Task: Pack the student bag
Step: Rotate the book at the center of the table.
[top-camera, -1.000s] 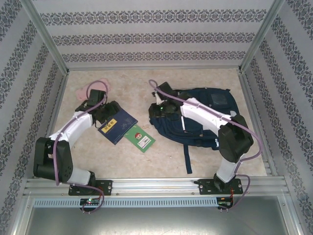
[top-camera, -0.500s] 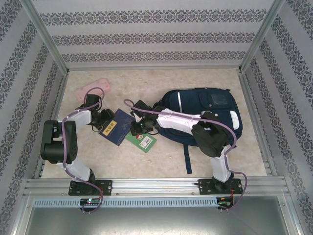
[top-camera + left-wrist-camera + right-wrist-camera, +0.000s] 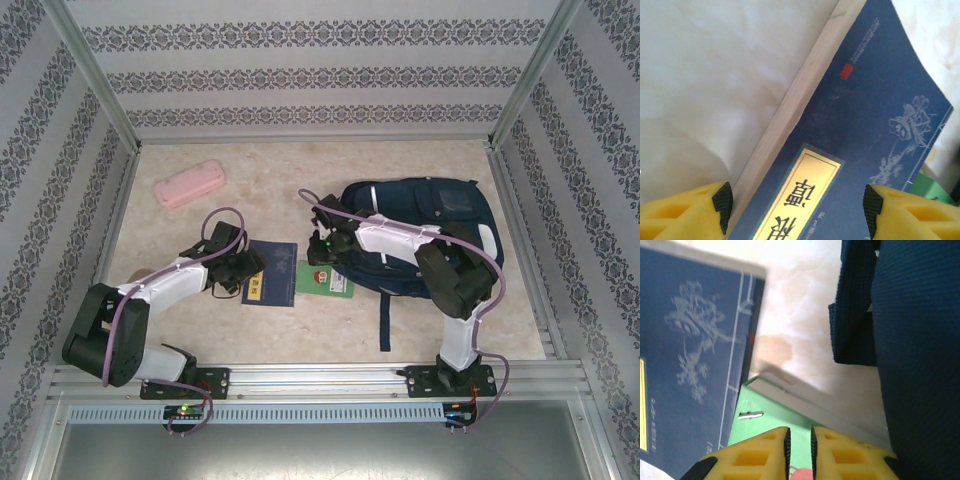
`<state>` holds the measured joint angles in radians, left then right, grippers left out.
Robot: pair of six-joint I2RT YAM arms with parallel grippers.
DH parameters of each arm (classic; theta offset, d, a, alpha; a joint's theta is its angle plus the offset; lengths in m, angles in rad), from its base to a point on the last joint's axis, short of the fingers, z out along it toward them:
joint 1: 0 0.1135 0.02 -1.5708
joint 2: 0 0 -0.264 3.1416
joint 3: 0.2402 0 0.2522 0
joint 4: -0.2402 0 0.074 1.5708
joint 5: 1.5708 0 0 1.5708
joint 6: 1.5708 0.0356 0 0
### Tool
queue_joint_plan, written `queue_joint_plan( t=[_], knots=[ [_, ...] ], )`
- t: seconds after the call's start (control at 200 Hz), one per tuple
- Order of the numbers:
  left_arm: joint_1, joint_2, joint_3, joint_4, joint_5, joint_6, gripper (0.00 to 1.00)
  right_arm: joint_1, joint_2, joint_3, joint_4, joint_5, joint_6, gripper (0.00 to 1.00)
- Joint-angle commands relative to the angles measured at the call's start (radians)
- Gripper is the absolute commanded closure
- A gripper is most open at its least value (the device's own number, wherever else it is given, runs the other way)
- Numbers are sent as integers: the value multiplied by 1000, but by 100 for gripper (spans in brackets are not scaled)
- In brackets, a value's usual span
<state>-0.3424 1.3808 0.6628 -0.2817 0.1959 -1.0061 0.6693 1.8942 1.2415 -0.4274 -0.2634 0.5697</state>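
Overhead and wrist views of a two-arm rig at a pale marbled desk [image 3: 270, 190]. The student bag [image 3: 440, 215], a large navy backpack, lies flat on the right half of the desk, with the right arm reaching across it and one dark strap [image 3: 384, 320] trailing toward the near edge. Left of the bag lies a green book [image 3: 330, 283], and touching its left edge is a blue book [image 3: 272, 287] with a yellow title label, its cover facing up. The left claw [image 3: 797, 201] stands wide open over the left edge of the blue book: one yellow finger [image 3: 685, 212] sits beside the pale page edge, the other over the cover, and whether either pad touches the book cannot be told. The right claw [image 3: 799, 440] hangs over the green book just beside the bag, its yellow fingers drawn almost together with only a narrow slit between them and nothing visibly held. A pink case [image 3: 190, 186] lies well apart, at the far left of the desk.
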Motion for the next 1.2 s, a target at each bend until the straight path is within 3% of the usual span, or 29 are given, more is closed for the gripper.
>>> queue_joint_plan(
  t=[0.0,0.225,0.629,0.824,0.999,1.194],
  knots=[
    [-6,-23,56,-92,-75,-8,27,5,-44,19,-25,32,-14,76],
    [32,-59,86,-178,-121,83,26,77,0,113,8,-33,42,73],
    [101,-199,76,-306,-191,90,25,150,241,282,-23,-55,39,72],
    [117,-270,53,-329,-184,92,24,167,355,393,-25,-72,38,73],
    [121,-268,22,-278,-141,108,23,161,483,643,-113,-89,-14,73],
    [130,-208,20,-229,-99,125,22,147,451,728,-156,-81,-40,70]
  ],
)
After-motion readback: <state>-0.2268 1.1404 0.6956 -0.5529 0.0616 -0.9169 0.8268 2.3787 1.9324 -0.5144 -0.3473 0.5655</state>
